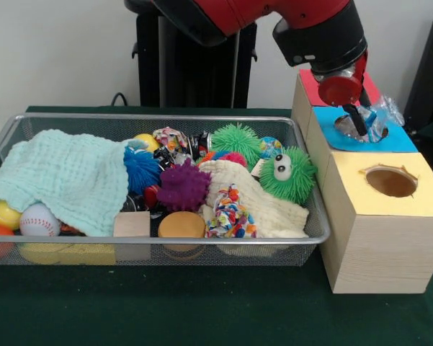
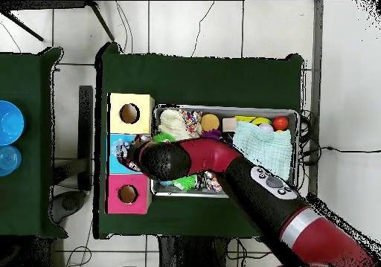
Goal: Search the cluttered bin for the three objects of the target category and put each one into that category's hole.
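At upper right of the front view, the gripper (image 1: 358, 124) is holding a crinkly packet (image 1: 378, 119) clenched over the blue box's hole (image 1: 359, 128); centring it before letting go looks wise. The bin (image 1: 302, 238) is sitting at left, other packets visible.

A table (image 1: 202, 310) covered with a dark green cloth was seen. On it a wide wire-mesh bin (image 1: 158, 249) was set, filled with toys and cloths. Just beside the bin, at its right in the front view, a row of three wooden boxes (image 1: 378, 238) was placed directly on the cloth, each with a round hole in its top. The nearest top was coloured yellow (image 1: 418, 198), the middle one blue (image 1: 403, 143) and the farthest one red (image 2: 128, 182).
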Motion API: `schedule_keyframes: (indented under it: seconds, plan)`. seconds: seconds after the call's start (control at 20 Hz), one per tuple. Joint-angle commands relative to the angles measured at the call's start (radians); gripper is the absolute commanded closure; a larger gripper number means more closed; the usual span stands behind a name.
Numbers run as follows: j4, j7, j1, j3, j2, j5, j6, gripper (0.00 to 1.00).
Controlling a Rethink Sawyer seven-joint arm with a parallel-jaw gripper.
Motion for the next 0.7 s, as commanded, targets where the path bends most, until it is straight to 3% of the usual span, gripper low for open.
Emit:
schedule_keyframes:
  seconds: [0.05, 0.45, 0.7]
  plan:
    - [-0.024, 0.08, -0.005, -0.077, -0.122, -0.057, 0.122, 0.0]
    - [-0.029, 0.094, 0.017, -0.088, -0.155, -0.029, 0.182, 0.0]
    - [-0.046, 0.093, 0.031, -0.112, -0.125, -0.033, 0.218, 0.0]
